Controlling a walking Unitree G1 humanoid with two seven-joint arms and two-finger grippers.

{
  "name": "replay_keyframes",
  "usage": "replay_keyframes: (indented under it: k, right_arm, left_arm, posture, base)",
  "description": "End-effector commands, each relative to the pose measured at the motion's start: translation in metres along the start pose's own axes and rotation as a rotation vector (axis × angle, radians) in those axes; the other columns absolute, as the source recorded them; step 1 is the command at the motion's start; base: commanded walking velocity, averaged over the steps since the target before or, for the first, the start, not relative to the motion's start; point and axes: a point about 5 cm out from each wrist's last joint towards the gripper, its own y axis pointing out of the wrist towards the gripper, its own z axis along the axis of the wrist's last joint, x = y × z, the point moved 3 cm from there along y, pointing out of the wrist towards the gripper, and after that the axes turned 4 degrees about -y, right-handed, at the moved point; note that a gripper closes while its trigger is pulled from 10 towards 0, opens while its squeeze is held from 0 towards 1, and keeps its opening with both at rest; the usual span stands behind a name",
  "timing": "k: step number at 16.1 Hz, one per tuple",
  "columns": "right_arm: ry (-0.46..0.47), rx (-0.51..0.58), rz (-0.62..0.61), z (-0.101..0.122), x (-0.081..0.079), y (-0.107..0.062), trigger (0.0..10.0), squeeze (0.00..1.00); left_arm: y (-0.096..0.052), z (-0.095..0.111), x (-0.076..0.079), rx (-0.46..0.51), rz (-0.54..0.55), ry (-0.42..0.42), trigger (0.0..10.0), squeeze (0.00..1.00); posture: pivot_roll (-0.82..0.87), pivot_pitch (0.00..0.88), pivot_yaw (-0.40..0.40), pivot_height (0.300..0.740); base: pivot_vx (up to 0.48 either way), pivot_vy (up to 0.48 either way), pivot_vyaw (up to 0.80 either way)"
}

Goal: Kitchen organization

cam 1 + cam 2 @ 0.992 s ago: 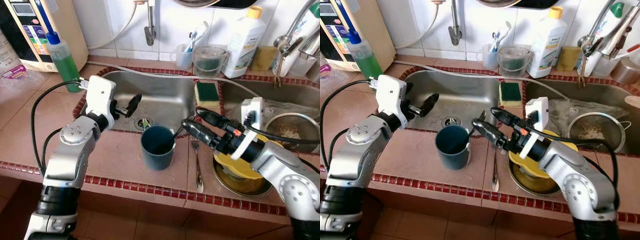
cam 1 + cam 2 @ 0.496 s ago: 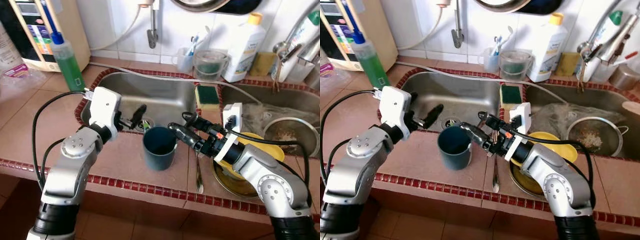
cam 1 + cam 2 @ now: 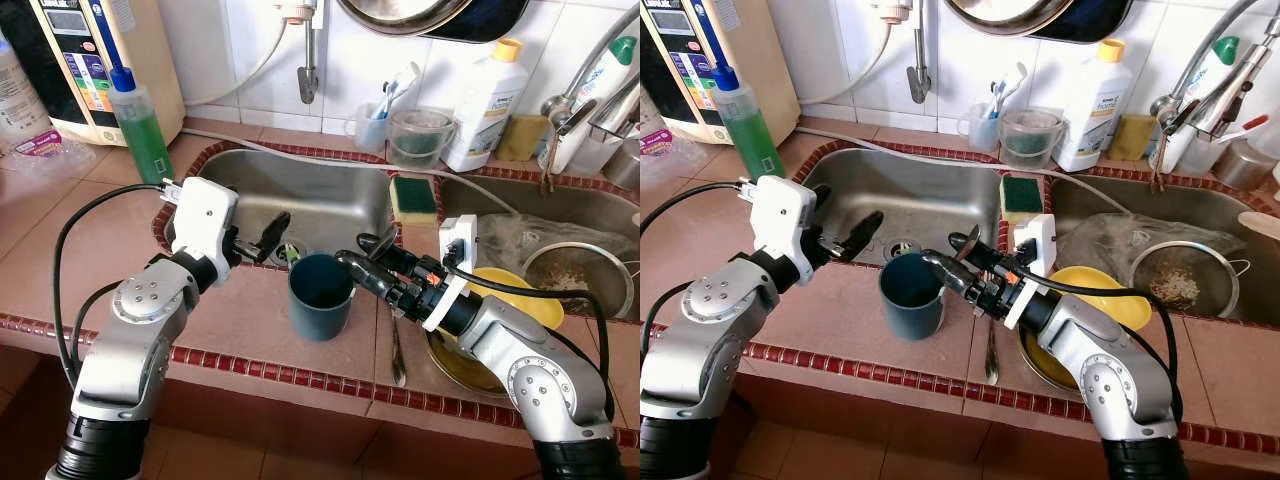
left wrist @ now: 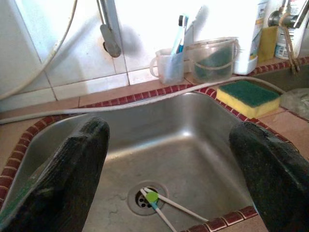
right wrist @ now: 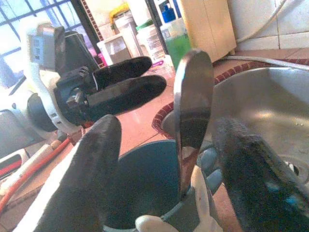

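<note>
Spoon (image 5: 192, 104) now between right hand (image 3: 958, 268) fingers.

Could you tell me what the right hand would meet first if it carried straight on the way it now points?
Most likely the dark blue cup: the right hand points at its rim.

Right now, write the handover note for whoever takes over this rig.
Left gripper: open, empty, over the near edge of the sink.
Right gripper: open at the rim of the blue cup; a spoon stands between its jaws, handle down in the cup.
Done: spoon in the cup, it seems.
To do: fork lying on the counter beside the cup; thin sticks at the drain.
</note>
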Motion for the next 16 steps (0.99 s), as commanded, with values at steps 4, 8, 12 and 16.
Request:
replay_keyframes:
  k: [4, 8, 12, 16]
  right_arm:
    - [-0.028, -0.015, -0.056, -0.0022, 0.0040, -0.0051, 0.0, 0.00]
    - [-0.036, -0.019, -0.093, -0.0038, 0.0054, -0.0072, 0.0, 0.00]
    - [-0.041, -0.011, -0.106, -0.0024, 0.0060, -0.0087, 0.0, 0.00]
    - [-0.044, 0.004, -0.110, -0.0006, 0.0066, -0.0077, 0.0, 0.00]
  left_arm:
    - [-0.0025, 0.0031, -0.0038, 0.004, 0.010, 0.007, 10.0, 0.00]
    - [0.0013, 0.0022, -0.0035, 0.004, 0.009, -0.001, 10.0, 0.00]
    - [0.0027, 0.0025, -0.0040, 0.005, 0.013, -0.006, 10.0, 0.00]
    - [0.0031, 0.0030, -0.0058, 0.008, 0.022, -0.009, 10.0, 0.00]
  posture:
    - [-0.15, 0.044, 0.007, 0.740]
    - [-0.17, 0.050, 0.018, 0.740]
    - [-0.17, 0.052, 0.021, 0.740]
    - [-0.17, 0.048, 0.022, 0.740]
  base:
    - [0.000, 0.000, 0.00]
    - [0.000, 0.000, 0.00]
    - [0.000, 0.000, 0.00]
    - [0.000, 0.000, 0.00]
